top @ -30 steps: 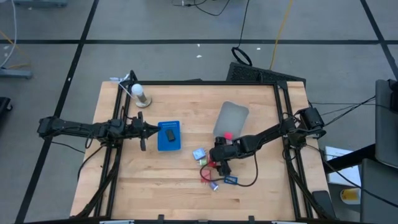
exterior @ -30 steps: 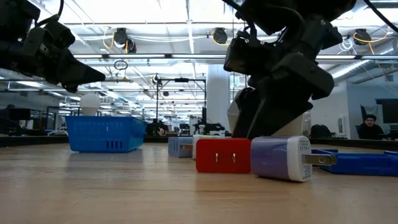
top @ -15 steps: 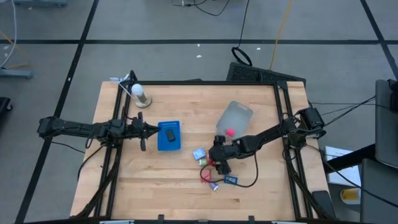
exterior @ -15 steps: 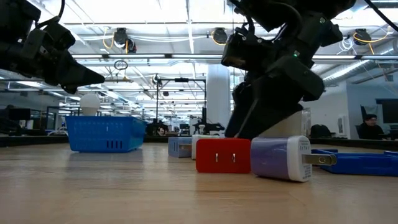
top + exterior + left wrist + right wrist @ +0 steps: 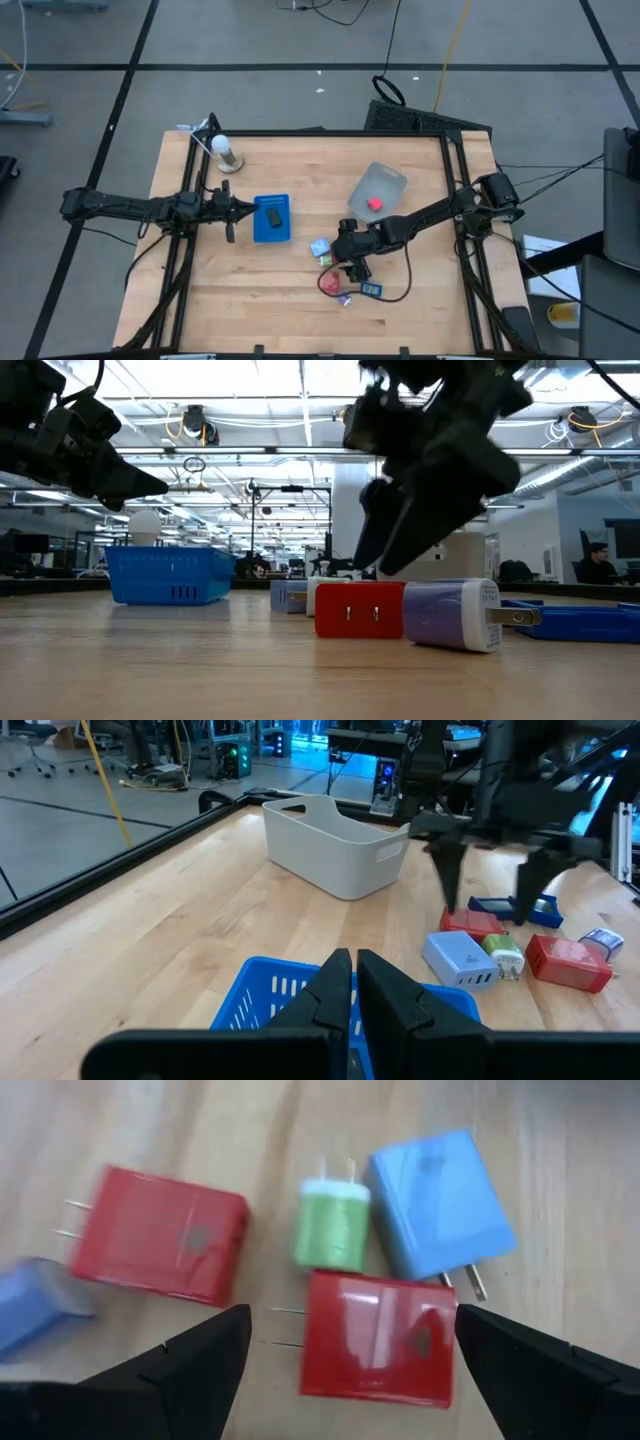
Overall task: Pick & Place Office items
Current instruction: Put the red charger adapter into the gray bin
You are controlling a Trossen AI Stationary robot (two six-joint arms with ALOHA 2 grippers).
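Several office items lie in a cluster on the wooden table: two red plug blocks [image 5: 375, 1338] [image 5: 160, 1245], a green one [image 5: 333, 1225], a light blue one [image 5: 440, 1200] and a dark blue one [image 5: 35, 1308]. They also show in the high view [image 5: 335, 270]. Another red piece [image 5: 374, 204] lies inside the clear grey tub [image 5: 390, 180]. My right gripper [image 5: 352, 1315] [image 5: 350, 250] is open and hovers over the cluster, its fingers on either side of a red block without touching it. My left gripper [image 5: 352, 982] [image 5: 232, 210] is shut and empty beside the blue tray [image 5: 270, 218].
A white ball-topped object [image 5: 225, 150] stands at the far left. A thin dark cord [image 5: 400, 290] loops near the cluster. A flat blue piece [image 5: 371, 290] lies toward the near edge. Bare wood lies along the near edge and the left side.
My right gripper has risen a little, staying over the cluster. The tub, tipped before, now sits flat, with the red piece nearer its middle.
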